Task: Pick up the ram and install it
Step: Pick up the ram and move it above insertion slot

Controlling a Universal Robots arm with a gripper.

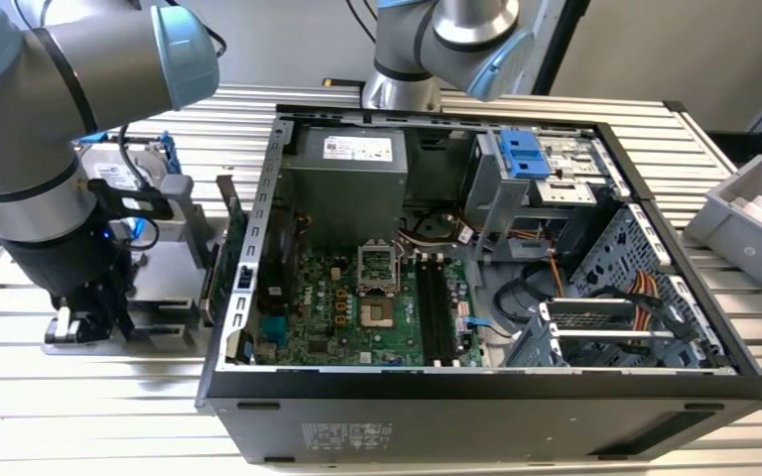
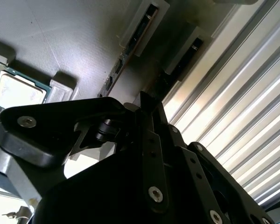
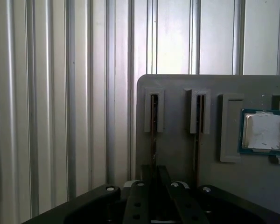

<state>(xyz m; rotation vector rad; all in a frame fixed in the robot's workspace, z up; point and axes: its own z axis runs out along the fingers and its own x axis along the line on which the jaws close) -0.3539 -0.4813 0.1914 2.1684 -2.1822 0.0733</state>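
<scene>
Hanging nose-down over the grey holder (image 3: pixel 177 86), the gripper (image 3: pixel 156 176) sits right at the upper edge of one ram (image 3: pixel 153 135). This stick stands on edge in the holder's slot farthest from the square chip (image 3: pixel 263 131). Whether the gripper is clamped on that stick or only lined up with it, I cannot tell. A second stick (image 3: pixel 196 135) stands in the holder's next slot, between the first stick and the chip and apart from the gripper. The chip lies flat in its own recess of the holder. The holder rests on a ribbed metal table (image 3: pixel 60 102). In the exterior view the arm (image 1: pixel 37 149) reaches down onto the holder. The open computer case (image 1: pixel 487 402) stands just beside the holder, on the exterior view's right of it. Its green board (image 1: pixel 341 307) and long black slots (image 1: pixel 432 307) face up.
</scene>
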